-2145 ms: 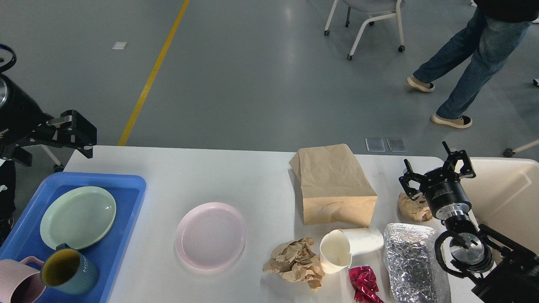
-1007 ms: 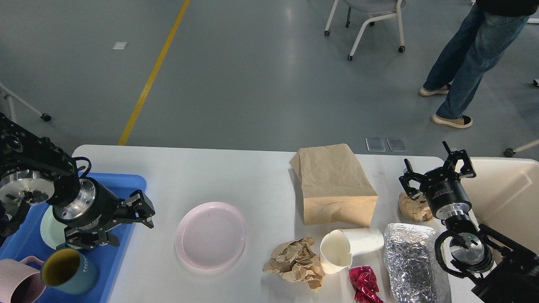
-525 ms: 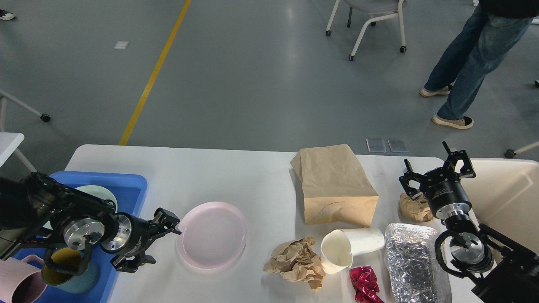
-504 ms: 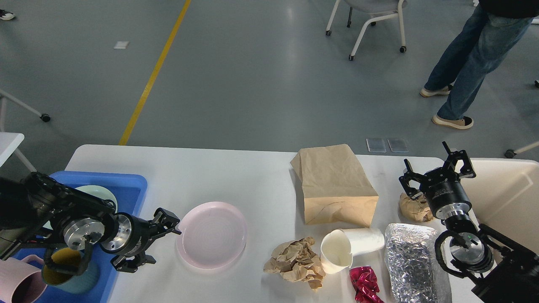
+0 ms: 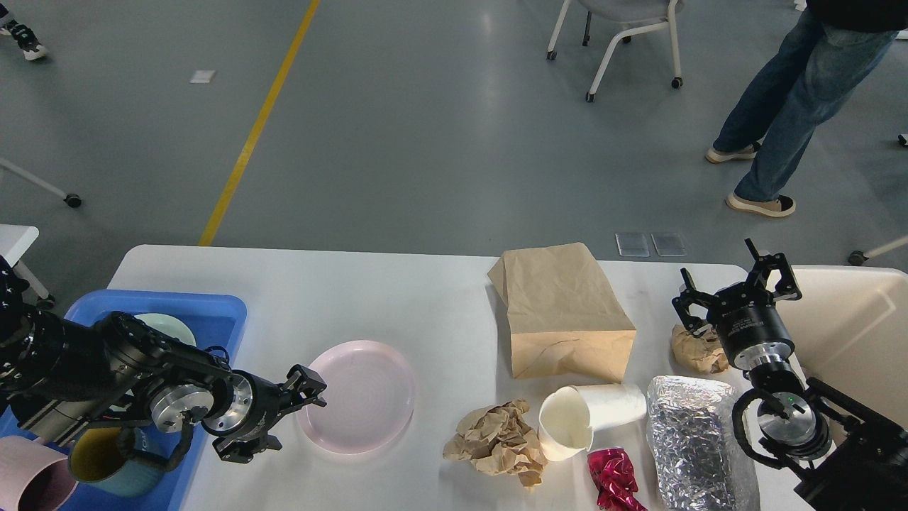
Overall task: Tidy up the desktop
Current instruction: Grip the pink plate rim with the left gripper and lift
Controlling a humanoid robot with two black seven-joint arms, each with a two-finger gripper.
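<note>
Pink plate point(image 5: 356, 396) on desktop point(image 5: 397, 298) | left hand point(image 5: 284, 419) apart (at its rim) | right hand point(image 5: 738, 292) apart

Head view, single camera: mounted high on the robot, facing forward and down. Near field: desktop point(image 5: 397, 298), filling the lower half, its near edge cut off by the frame's bottom. Far field: grey floor with yellow line point(image 5: 259, 121) and chair point(image 5: 624, 28) (upper part cropped). Arms enter from the lower left and lower right corners. No second view to share the scene with.
</note>
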